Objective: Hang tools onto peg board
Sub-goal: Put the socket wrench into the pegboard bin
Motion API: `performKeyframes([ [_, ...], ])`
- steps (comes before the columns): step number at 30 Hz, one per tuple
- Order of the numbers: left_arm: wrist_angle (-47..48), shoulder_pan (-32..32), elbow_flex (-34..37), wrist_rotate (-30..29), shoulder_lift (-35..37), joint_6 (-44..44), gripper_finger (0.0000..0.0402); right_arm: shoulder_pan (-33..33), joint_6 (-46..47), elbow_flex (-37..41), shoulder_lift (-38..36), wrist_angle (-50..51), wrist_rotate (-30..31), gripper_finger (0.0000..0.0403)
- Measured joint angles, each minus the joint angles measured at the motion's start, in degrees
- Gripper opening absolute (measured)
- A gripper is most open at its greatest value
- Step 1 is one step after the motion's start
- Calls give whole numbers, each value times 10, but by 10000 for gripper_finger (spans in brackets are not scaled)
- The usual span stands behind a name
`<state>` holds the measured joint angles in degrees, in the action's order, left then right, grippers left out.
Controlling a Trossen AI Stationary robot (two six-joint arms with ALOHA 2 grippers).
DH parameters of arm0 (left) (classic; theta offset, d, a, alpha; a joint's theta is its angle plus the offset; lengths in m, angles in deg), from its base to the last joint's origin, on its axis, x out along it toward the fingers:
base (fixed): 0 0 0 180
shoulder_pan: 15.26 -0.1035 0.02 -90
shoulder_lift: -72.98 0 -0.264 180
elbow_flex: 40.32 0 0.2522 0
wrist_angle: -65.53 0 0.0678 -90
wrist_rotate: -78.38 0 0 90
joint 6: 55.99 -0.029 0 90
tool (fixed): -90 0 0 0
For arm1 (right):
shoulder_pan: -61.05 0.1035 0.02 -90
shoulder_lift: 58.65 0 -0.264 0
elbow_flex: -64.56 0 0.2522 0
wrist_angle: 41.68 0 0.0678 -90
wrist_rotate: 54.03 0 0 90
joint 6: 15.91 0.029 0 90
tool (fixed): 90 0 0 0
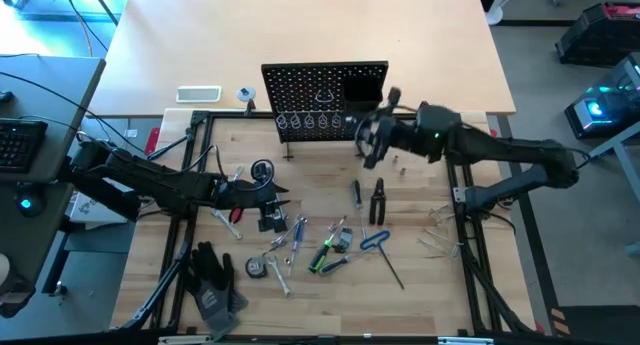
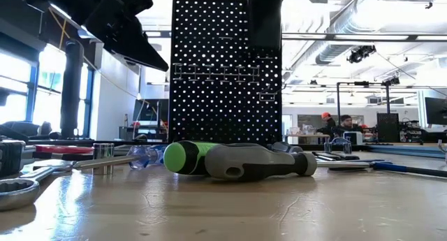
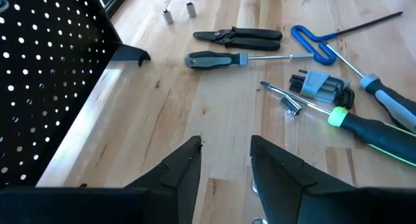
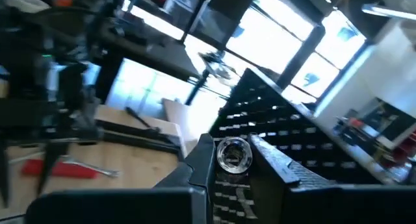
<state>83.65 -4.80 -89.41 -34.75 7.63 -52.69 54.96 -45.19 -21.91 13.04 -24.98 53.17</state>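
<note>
The black peg board [image 1: 325, 100] stands upright at the far middle of the table. My right gripper [image 1: 368, 143] hovers just in front of the board's right part, shut on a small silver round tool [image 4: 233, 152]. My left gripper [image 3: 224, 149] stands open above bare wood, left of the loose tools, with nothing between its fingers. On the table lie a green-handled screwdriver [image 1: 325, 257], black pliers [image 3: 237, 36], a grey-handled screwdriver [image 3: 214, 60] and a blue-handled hex key [image 3: 312, 42]. My right gripper pinches the silver round tool by its ring-shaped end [image 4: 233, 160] between its two fingertips. The fingers lie about level and come from the table's right. The tool is lifted clear of the table. Whatever lies behind the ring is hidden by the fingers.
Black work gloves [image 1: 212, 280] lie at the near left. A white flat device [image 1: 198, 93] lies far left of the board. Two small silver sockets [image 3: 179, 13] stand near the board's foot. Wrenches and small parts [image 1: 275, 265] crowd the near middle.
</note>
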Motion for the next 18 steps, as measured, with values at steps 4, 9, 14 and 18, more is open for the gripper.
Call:
performKeyframes([
  [4,0,0,0,0,0,-2,126,-37,11,-42,1,50,4,55],
  [9,-1,0,0,0,0,-1,126,-94,37,-76,13,100,-2,55],
  [14,-6,0,0,0,0,1,126,-144,77,-105,35,148,-39,58],
  [18,-10,0,0,0,0,1,126,-166,90,-122,55,183,-50,63],
])
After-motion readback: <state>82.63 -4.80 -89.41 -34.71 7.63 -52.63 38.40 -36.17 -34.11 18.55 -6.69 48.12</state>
